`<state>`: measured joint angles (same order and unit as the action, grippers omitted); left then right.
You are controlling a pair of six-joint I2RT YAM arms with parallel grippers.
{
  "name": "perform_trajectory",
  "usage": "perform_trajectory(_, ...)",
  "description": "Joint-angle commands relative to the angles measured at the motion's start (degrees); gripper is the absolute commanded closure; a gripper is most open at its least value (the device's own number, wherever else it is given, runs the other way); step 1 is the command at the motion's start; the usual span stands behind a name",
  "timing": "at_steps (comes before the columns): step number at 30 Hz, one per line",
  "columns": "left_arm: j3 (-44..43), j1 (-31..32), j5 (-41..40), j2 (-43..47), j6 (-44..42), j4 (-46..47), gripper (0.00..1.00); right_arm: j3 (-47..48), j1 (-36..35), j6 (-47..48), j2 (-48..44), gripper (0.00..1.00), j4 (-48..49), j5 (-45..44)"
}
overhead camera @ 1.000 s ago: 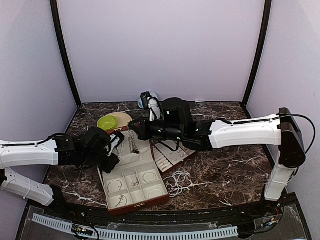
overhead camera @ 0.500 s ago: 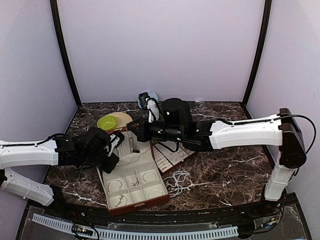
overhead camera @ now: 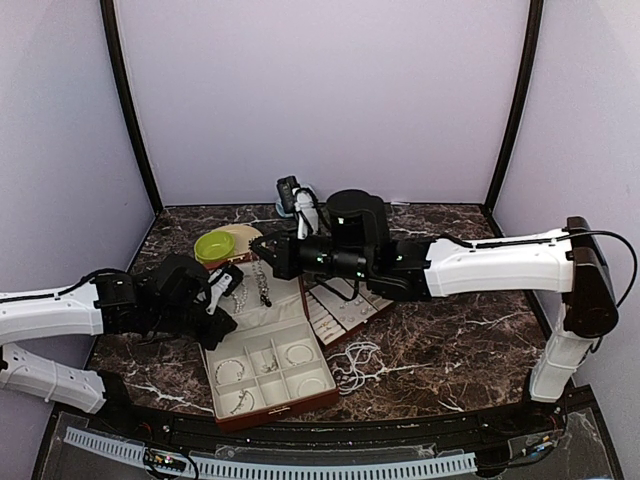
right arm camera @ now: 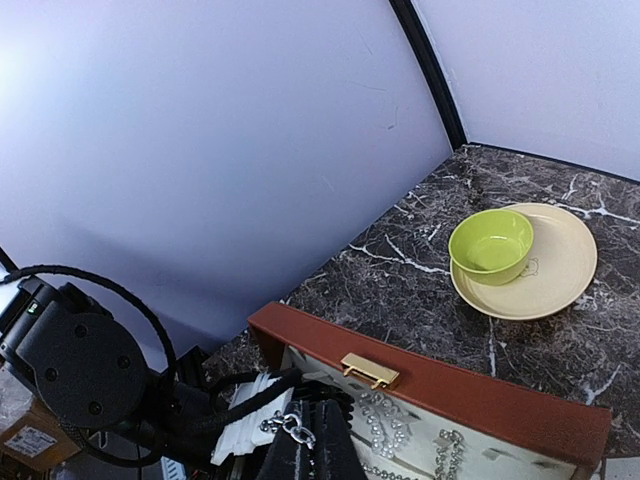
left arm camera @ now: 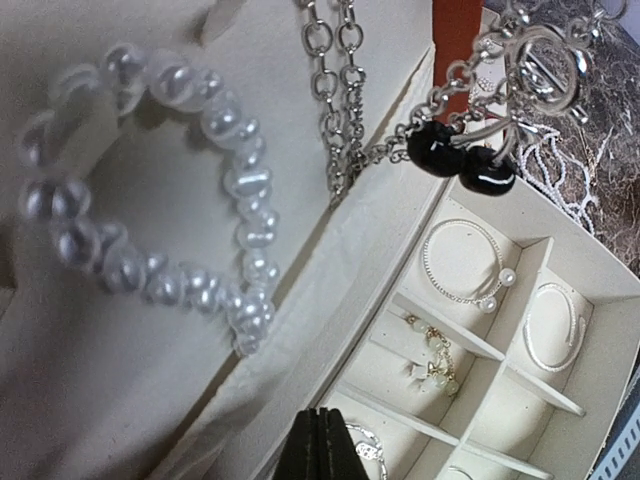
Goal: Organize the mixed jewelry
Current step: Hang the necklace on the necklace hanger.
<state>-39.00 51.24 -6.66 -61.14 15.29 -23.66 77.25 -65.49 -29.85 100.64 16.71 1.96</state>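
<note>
Grips a silver chain [right arm camera: 290, 427] in the right claw [right arm camera: 313, 435], tips pinched together on one link; dangles it below that claw, before the case lid [right arm camera: 450, 392]. From the left wrist, catches only part of it, cut off at the top edge, with black beads [left arm camera: 462, 165] and a toggle clasp [left arm camera: 545, 62]. Holds the left claw [left arm camera: 318, 440] closed, nothing discernible between its tips. Blurred, up and left of that claw: a pearl bracelet [left arm camera: 247, 183]. Rightward, bangles [left arm camera: 460, 262] in compartments.
</note>
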Motion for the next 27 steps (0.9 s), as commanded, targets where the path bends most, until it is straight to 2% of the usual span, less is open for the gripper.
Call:
perform_trajectory(1,0.9,-0.2,0.6,2.6,1.3,-1.1,1.00,1.4,-0.8,0.9,-1.9,1.00,3.5,1.4)
perform_trajectory(3,0.6,-0.2,-0.2,2.7,1.1,-1.2,0.96,1.2,-1.0,0.9,-1.5,1.00,4.3,1.6)
perform_trajectory(8,-1.1,-0.2,-5.8,3.3,0.5,-2.5,0.75,1.9,-1.1,0.6,0.2,1.00,4.5,2.6)
perform_trajectory(11,-1.4,-0.2,-7.7,3.4,-0.6,-3.0,0.67,2.4,-1.2,0.9,0.8,1.00,4.6,2.4)
perform_trajectory(16,-1.1,-0.2,-7.0,2.4,-1.2,-1.5,0.62,3.2,-1.2,1.5,1.3,1.00,3.8,0.8)
perform_trajectory(22,-1.8,-0.2,-1.2,4.6,-4.5,3.5,0.56,4.2,-1.1,3.8,0.4,1.00,0.8,-3.4)
perform_trajectory(27,-5.9,-0.2,-3.4,6.1,-4.9,3.8,0.52,4.8,-0.5,6.2,0.4,1.00,-1.2,-4.6)
